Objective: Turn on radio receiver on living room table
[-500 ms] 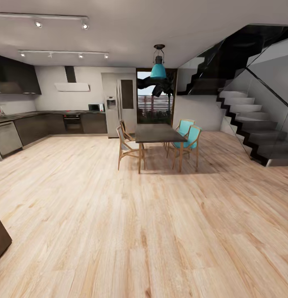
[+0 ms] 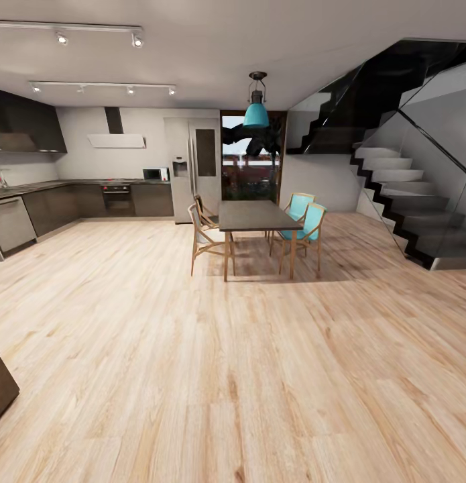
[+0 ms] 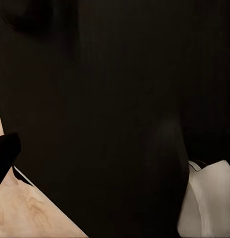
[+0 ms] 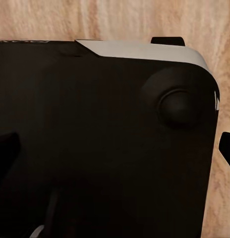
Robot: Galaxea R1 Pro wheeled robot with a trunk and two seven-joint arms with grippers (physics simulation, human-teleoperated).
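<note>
The radio receiver, the grey living-room table and the blue sofa are out of view. The head view looks across light wood floor [image 2: 233, 362] toward a kitchen and dining area. My right gripper [image 4: 117, 146] is open and holds nothing: its dark fingertips [image 4: 7, 148] stand at opposite edges of the right wrist view, over my own black body. In the left wrist view one dark fingertip [image 3: 7, 148] sits far out at the edge against the same black body, with nothing held.
A dark dining table [image 2: 256, 216] with wooden chairs [image 2: 204, 235] and teal chairs [image 2: 312, 225] stands ahead under a teal pendant lamp [image 2: 256, 114]. Dark kitchen cabinets [image 2: 92, 200] line the left, a staircase [image 2: 407, 201] rises right. A dark box [image 2: 1, 386] pokes in low left.
</note>
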